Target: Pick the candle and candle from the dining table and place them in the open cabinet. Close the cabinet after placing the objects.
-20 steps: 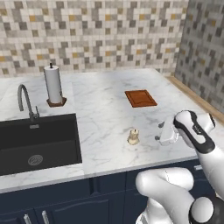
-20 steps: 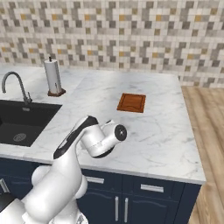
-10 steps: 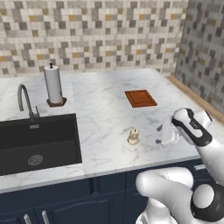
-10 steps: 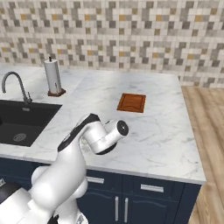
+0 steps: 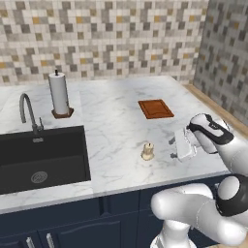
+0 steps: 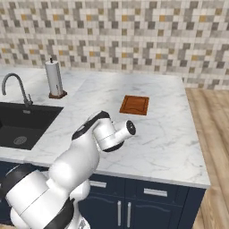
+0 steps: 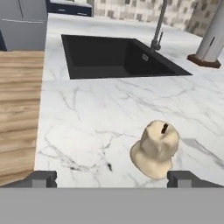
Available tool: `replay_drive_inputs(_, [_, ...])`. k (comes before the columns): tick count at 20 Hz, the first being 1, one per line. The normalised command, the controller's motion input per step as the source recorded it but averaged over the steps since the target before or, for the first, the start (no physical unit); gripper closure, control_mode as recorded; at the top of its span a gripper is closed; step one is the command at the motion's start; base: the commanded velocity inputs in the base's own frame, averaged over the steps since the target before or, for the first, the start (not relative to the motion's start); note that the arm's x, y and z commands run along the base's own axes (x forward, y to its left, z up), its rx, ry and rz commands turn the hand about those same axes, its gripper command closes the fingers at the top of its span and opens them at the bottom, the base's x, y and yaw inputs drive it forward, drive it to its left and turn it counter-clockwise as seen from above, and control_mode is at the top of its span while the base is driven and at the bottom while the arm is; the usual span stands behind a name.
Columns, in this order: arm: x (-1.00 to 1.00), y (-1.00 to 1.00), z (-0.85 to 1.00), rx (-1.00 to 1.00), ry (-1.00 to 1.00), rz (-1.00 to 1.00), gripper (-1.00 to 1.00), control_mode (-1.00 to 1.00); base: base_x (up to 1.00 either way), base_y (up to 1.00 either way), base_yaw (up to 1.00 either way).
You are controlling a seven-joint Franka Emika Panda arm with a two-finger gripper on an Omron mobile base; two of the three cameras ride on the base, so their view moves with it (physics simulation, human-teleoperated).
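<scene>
Left base view: end effector (image 5: 180, 144) low over white marble bench (image 5: 111, 116), at right side near front edge. Jaws apart, nothing between them. Pale cream candle (image 5: 148, 151) upright on bench, just left of end effector, not touching it. Brown square board (image 5: 155, 108) flat on bench behind candle, well apart. Paper-towel roll (image 5: 59, 94) on its stand at back left, beside black sink (image 5: 41, 157) with curved faucet (image 5: 28, 114). Mosaic tile wall (image 5: 106, 38) behind bench.

Hand view: candle (image 7: 155, 148) close ahead, nearer to right fingertip (image 7: 183, 178) than to left, resting on veined marble (image 7: 96, 122); dark wick slot visible on top. Fingertips set wide, candle not between them. Sink (image 7: 118, 57) and faucet (image 7: 158, 27) further off, base of paper-towel roll (image 7: 211, 43) at upper right. Wood floor (image 7: 19, 113) along left side.

Right base view: arm wrist (image 6: 112, 134) over front part of bench (image 6: 156, 116), board (image 6: 134, 104) beyond it, paper-towel roll (image 6: 54, 79) and faucet (image 6: 18, 89) at left. Candle hidden behind arm here.
</scene>
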Motion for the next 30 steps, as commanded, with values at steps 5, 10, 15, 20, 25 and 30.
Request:
replay_drive_inputs(5, [0.12,0.00,-0.03,0.00,0.16,0.04,-1.00,-1.00,0.00,0.00,0.00])
replay_drive_inputs(10, [0.15,0.00,-0.07,0.00,0.05,0.02,-1.00,-1.00,0.00,0.00,0.00])
replay_drive_inputs(15, [0.13,0.00,-0.20,0.00,0.00,0.01,-1.00,-1.00,0.00,0.00,0.00])
replay_drive_inputs(20, [0.13,0.03,-0.23,0.00,-0.02,0.02,-1.00,-1.00,0.00,0.00,0.00])
replay_drive_inputs(25, [0.14,0.15,-0.06,0.00,0.00,0.01,-1.00,-1.00,0.00,0.00,0.00])
replay_drive_inputs(30, [0.11,0.22,0.00,0.00,0.00,0.00,-1.00,-1.00,0.00,0.00,0.00])
